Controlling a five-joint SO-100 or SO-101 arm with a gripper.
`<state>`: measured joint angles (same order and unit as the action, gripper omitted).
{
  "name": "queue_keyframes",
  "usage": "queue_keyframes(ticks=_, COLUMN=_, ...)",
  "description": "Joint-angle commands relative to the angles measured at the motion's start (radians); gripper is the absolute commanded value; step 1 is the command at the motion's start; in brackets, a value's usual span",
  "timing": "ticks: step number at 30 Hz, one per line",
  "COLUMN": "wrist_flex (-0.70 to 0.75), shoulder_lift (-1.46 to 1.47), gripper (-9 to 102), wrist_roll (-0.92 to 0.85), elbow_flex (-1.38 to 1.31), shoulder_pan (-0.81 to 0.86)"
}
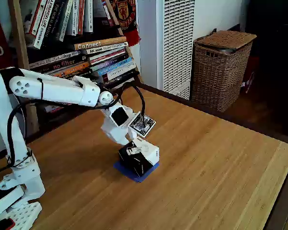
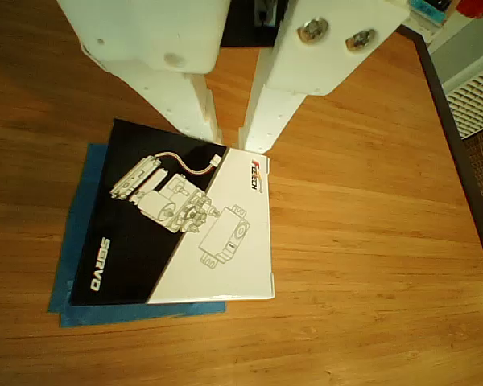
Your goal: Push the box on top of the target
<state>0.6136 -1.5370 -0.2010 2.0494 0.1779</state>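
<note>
Where the arm bends down in the fixed view, its fingers [image 1: 133, 143] meet the top rear of the box [image 1: 139, 157], which sits on the blue tape target [image 1: 134, 173] mid counter [image 1: 221, 167]; books & a wicker basket [image 1: 221, 67] stand behind. Other view: fingers [image 2: 229, 141], shut, holding nothing, touch the box [image 2: 177, 233] top edge. Box covers most of the target [image 2: 76, 241]; tape shows left & below.
</note>
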Motion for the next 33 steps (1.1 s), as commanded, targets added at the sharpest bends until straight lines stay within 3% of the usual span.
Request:
queue_keyframes(ticks=1, wrist_flex=-0.003, shoulder_lift=-0.011, gripper=0, wrist_roll=-0.008, elbow_flex=-0.025, shoulder_pan=0.006)
queue_keyframes(ticks=33, wrist_flex=-0.005, shoulder_lift=-0.049, gripper=0, wrist_roll=0.006, elbow_flex=0.014, shoulder_pan=-0.012)
